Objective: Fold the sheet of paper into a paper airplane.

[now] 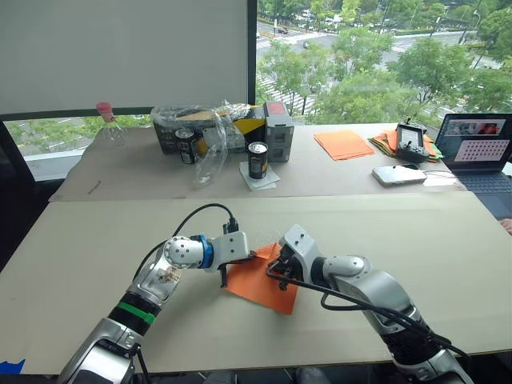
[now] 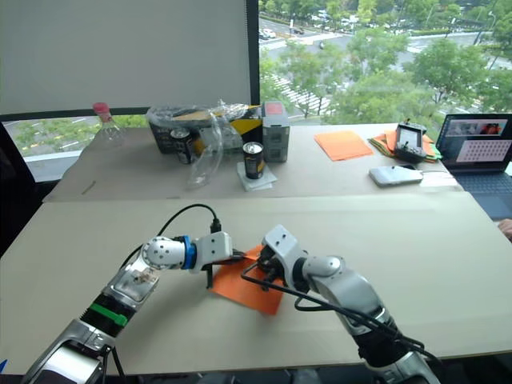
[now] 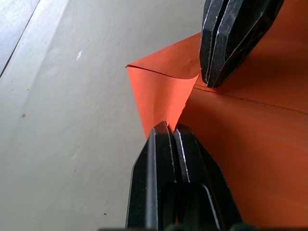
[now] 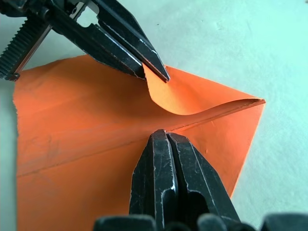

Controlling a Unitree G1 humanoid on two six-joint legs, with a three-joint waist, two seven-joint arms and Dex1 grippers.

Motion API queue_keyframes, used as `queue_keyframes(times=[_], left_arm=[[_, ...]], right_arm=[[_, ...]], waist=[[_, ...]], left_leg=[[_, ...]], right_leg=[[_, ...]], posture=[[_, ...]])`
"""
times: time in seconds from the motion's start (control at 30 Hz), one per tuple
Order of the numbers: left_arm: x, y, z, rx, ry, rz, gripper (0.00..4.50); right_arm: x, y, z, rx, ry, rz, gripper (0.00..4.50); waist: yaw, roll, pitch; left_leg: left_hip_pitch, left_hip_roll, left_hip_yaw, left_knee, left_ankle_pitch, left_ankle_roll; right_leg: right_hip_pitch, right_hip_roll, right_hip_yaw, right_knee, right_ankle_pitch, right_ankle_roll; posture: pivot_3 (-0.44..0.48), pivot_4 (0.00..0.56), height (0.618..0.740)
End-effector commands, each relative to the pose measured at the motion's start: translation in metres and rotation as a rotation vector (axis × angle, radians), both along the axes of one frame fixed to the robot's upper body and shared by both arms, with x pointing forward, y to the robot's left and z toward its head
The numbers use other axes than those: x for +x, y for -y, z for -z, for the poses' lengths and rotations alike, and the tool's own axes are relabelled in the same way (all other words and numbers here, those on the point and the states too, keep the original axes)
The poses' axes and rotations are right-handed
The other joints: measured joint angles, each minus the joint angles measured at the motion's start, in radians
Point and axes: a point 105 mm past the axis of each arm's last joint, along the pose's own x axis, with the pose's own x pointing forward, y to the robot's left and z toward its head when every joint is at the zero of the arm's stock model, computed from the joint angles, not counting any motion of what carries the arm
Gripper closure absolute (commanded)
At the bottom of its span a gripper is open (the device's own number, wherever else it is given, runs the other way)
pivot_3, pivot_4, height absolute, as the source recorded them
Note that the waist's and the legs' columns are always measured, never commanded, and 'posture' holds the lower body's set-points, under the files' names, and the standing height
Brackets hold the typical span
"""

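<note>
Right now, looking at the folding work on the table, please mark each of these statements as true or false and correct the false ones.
1. The sheet of paper lies on the near table between both grippers. True.
2. The left gripper is wide open above the sheet. False: its fingers are shut, with the tip at a curled-up corner flap.
3. The right gripper is shut, its tip pressing on the sheet near a crease. True.
4. The sheet is already a narrow finished airplane. False: it is still broad, with one corner being folded over.
5. A black can stands on the far table. True.
6. The laptop is closed. False: its screen is open and lit.
</note>
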Motion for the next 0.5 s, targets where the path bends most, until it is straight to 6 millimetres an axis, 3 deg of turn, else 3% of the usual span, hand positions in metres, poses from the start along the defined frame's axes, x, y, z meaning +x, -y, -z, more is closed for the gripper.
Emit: queue_keyframes(times=[0.03,0.23,0.5], left_arm=[[-0.002,0.005,0.003,0.016,0.012,0.022,4.43],[-0.003,0.005,0.005,0.021,0.010,0.023,4.43],[-0.004,0.006,0.007,0.029,0.013,0.020,4.43]], right_arm=[[0.004,-0.002,-0.035,0.047,0.091,-0.005,4.50],[0.013,0.002,-0.048,0.051,0.136,0.012,4.50],[0.022,-0.002,-0.028,0.029,0.113,0.008,4.50]], waist=[[0.000,0.000,0.000],[0.000,0.000,0.000],[0.000,0.000,0.000]], left_leg=[[0.000,0.000,0.000,0.000,0.000,0.000],[0.000,0.000,0.000,0.000,0.000,0.000],[0.000,0.000,0.000,0.000,0.000,0.000]], right_leg=[[0.000,0.000,0.000,0.000,0.000,0.000],[0.000,0.000,0.000,0.000,0.000,0.000],[0.000,0.000,0.000,0.000,0.000,0.000]], posture=[[0.000,0.150,0.695],[0.000,0.150,0.695],[0.000,0.150,0.695]])
